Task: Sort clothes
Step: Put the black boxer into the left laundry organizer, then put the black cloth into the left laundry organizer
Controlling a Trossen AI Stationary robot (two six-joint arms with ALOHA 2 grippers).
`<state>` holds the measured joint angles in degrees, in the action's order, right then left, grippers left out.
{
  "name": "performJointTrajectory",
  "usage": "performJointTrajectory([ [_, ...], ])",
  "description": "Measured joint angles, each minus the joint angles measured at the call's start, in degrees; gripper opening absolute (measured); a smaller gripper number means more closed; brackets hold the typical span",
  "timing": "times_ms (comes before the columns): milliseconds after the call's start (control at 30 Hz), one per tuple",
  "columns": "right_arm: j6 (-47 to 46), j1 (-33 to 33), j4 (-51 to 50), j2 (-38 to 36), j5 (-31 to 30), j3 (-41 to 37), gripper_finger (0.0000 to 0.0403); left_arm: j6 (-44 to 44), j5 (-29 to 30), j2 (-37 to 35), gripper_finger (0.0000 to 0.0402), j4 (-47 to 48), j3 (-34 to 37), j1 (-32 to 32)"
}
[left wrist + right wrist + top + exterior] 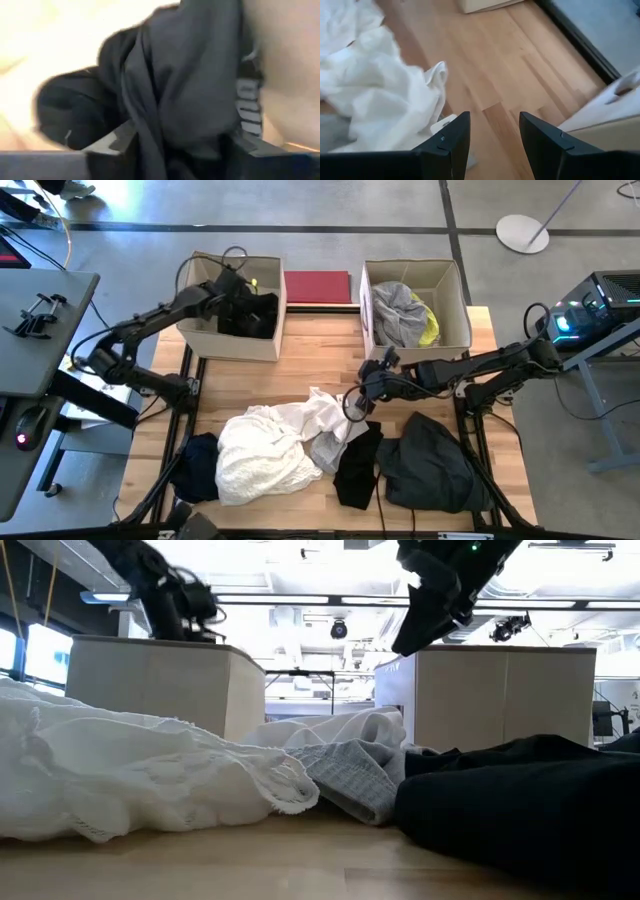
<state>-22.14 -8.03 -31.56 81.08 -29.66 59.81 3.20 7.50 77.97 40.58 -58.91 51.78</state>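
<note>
1. Wooden table, two boxes at twelve o'clock.
2. Right gripper, fingers apart and empty, hovers just beside the white cloth, at its three o'clock.
3. Left gripper sits over the left box, dark garment draped between its fingers; grip unclear.

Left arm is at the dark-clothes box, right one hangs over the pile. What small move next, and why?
Probably lower the right tool onto the white garment just beside it: its fingers are apart and empty above bare wood. The left tool is over the left box, a dark garment draped at its fingers.
</note>
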Motion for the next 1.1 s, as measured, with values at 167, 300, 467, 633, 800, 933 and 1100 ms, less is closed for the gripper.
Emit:
performJointTrajectory([
  [167,1.22,-1.75,-0.01,0.00,4.27,0.01,0.0158,-0.17,0.45,-4.06,0.0207,2.92,-6.30,-1.53],
  [300,1.55,-6.38,-0.98,0.00,10.71,0.00,0.0158,-0.81,0.21,-9.80,0.0208,1.86,-7.42,-5.06],
  [467,1.66,-13.74,1.20,0.87,14.31,0.02,0.0158,-1.41,0.00,-16.59,0.0209,-0.27,-7.36,-13.30],
  [633,2.93,-18.19,6.35,7.55,16.44,0.02,0.0158,-0.45,0.03,-21.37,0.0209,-11.59,-3.39,-23.07],
  [800,1.55,-18.84,11.77,17.69,27.84,0.02,0.0158,1.47,0.36,-23.59,0.0209,-22.82,2.56,-31.40],
  [933,-1.24,-18.80,12.47,23.97,31.66,0.00,0.0157,6.00,0.56,-23.60,0.0209,-27.41,6.02,-37.12],
  [1100,-1.02,-18.74,12.25,27.92,30.95,0.41,0.0117,10.39,0.59,-23.23,0.0209,-33.72,9.68,-43.56],
])
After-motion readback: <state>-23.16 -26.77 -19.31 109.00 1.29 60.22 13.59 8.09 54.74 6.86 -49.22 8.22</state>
